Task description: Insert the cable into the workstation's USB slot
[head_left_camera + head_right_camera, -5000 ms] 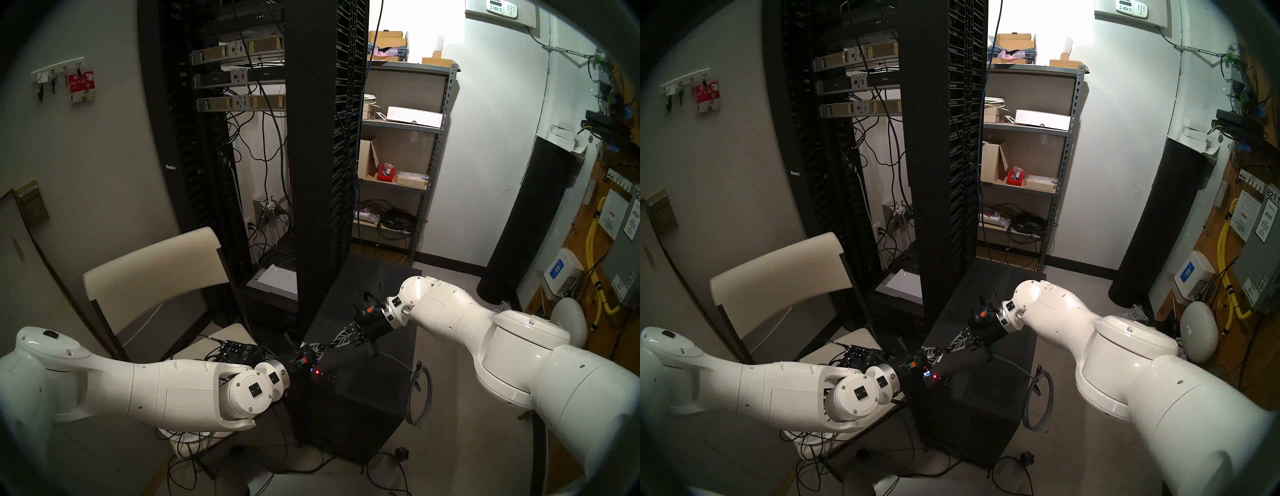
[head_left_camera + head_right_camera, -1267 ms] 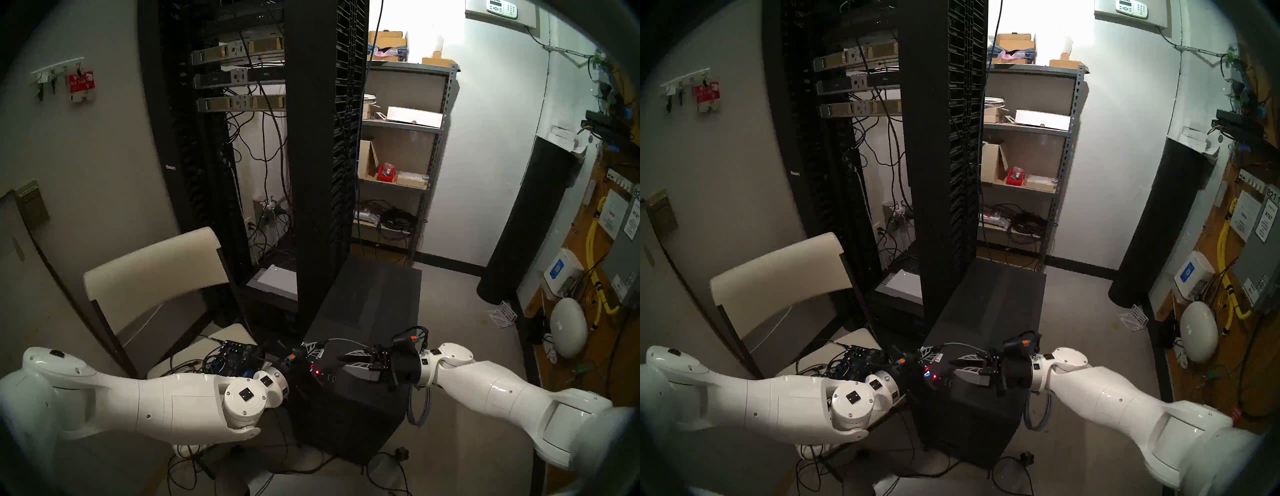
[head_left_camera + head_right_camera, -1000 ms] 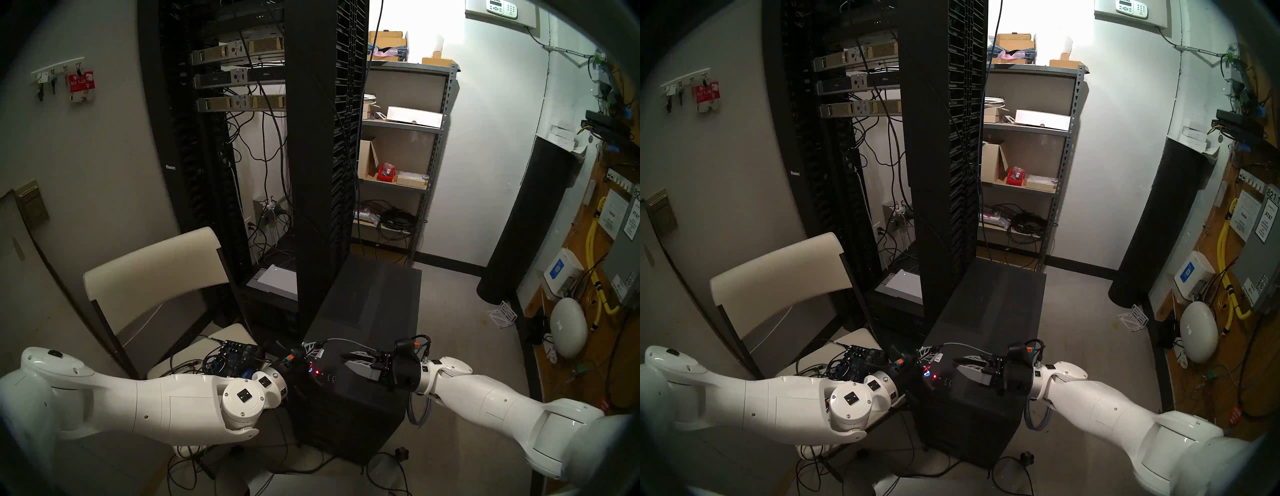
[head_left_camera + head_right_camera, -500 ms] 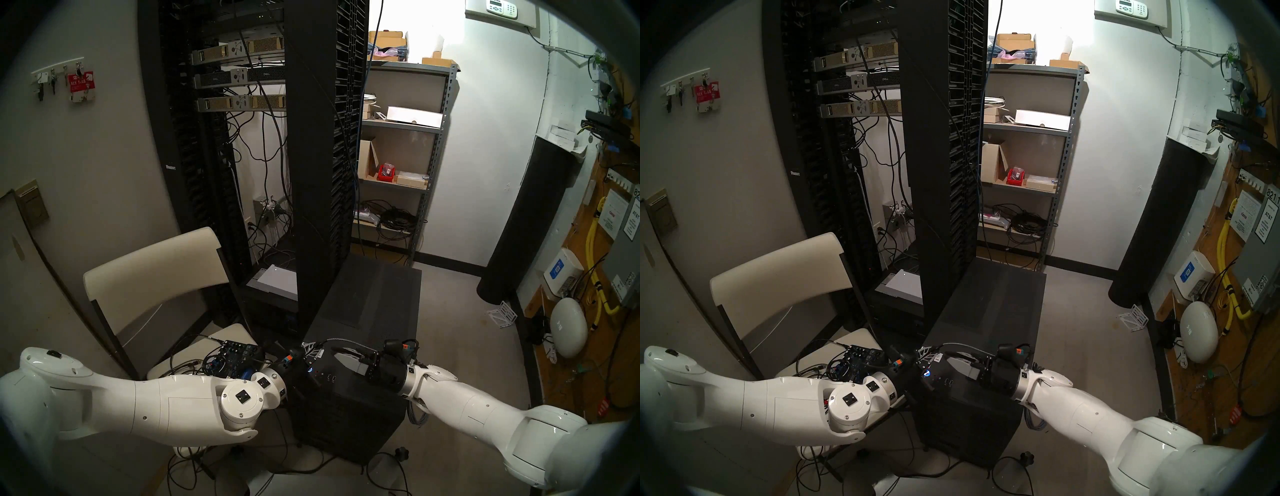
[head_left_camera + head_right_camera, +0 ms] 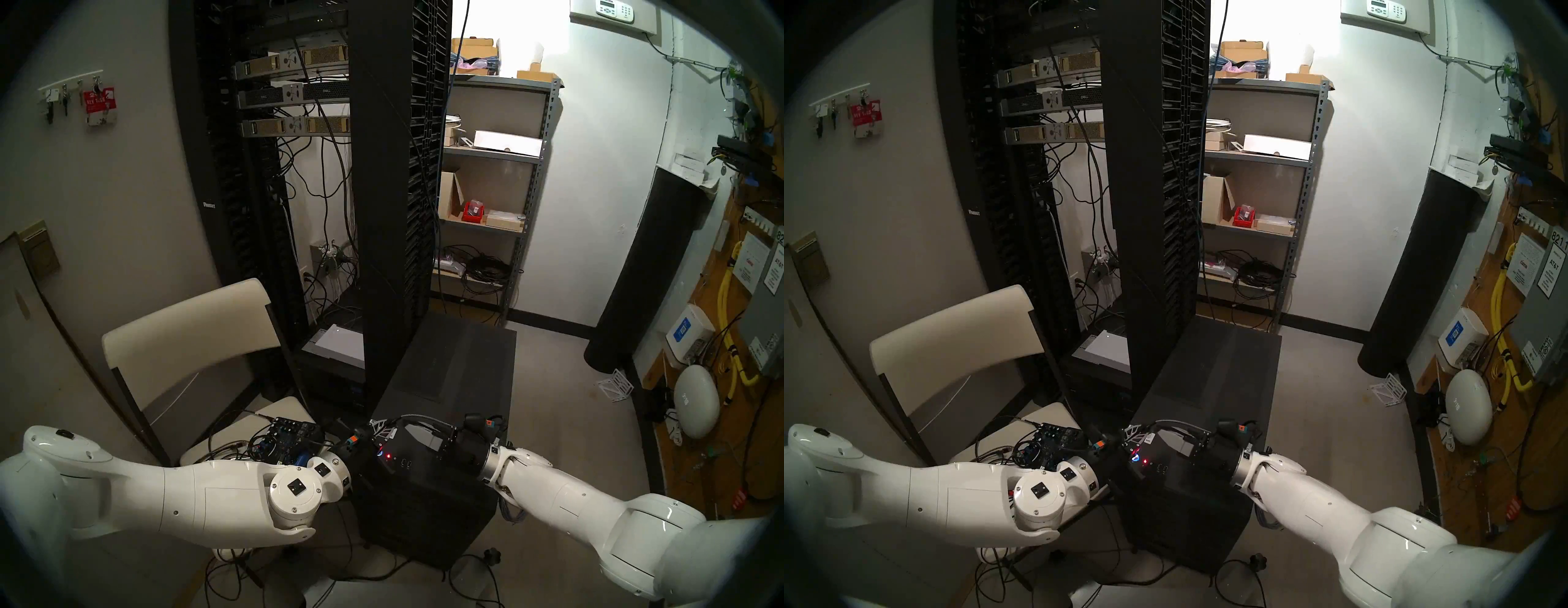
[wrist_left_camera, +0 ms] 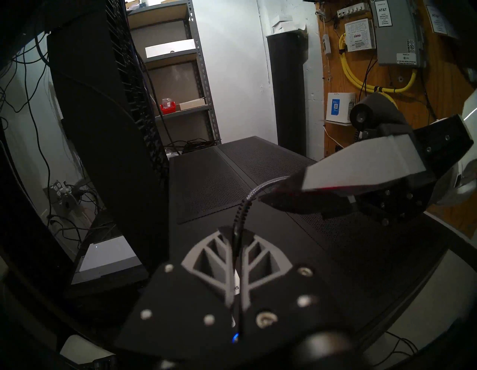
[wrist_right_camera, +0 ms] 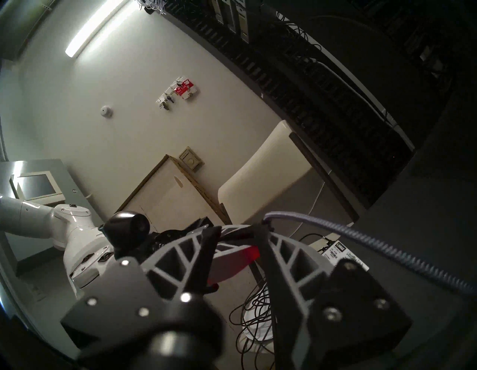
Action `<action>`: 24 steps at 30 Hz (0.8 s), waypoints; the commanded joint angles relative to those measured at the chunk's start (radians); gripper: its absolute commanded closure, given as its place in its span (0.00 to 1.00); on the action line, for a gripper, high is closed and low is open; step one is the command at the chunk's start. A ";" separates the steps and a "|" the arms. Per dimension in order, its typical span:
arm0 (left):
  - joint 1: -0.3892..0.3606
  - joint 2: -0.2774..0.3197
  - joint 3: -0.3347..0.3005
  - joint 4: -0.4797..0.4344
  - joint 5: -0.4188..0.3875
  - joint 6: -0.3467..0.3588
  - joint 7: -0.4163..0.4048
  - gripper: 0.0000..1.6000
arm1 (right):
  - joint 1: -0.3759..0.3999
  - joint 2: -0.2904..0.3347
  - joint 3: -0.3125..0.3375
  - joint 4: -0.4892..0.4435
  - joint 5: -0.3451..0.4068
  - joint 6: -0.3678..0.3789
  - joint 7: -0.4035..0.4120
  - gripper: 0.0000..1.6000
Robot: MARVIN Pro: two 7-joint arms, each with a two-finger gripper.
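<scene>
The black workstation (image 5: 445, 373) (image 5: 1208, 369) stands on the floor, its red light (image 5: 388, 456) at the front top edge. The USB slot (image 5: 409, 463) (image 5: 1165, 468) is empty. My left gripper (image 5: 383, 428) (image 6: 235, 231) hovers over the tower's front left corner, shut on the grey braided cable (image 5: 424, 418) (image 6: 247, 204). The plug is hidden. The cable arcs right past my right gripper (image 5: 405, 429) (image 7: 238, 228), which is open, its tips close to the left fingertips. The cable (image 7: 361, 235) lies along the outside of one right finger (image 7: 265, 240).
The tall server rack (image 5: 382, 212) stands along the tower's left side. A folding chair (image 5: 186, 327) with a circuit board (image 5: 288, 433) is at the left. The cable's slack hangs in a coil (image 5: 509, 509) by the tower's right side. Black wires (image 5: 339, 569) lie on the floor.
The right arm swung lower on the right, and its gripper turned and opened close to the left gripper. The left gripper kept hold of the cable.
</scene>
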 commanded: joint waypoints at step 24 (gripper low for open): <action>-0.010 0.002 -0.007 -0.018 -0.020 -0.016 -0.022 1.00 | 0.118 -0.151 -0.013 0.172 -0.061 -0.039 0.010 0.52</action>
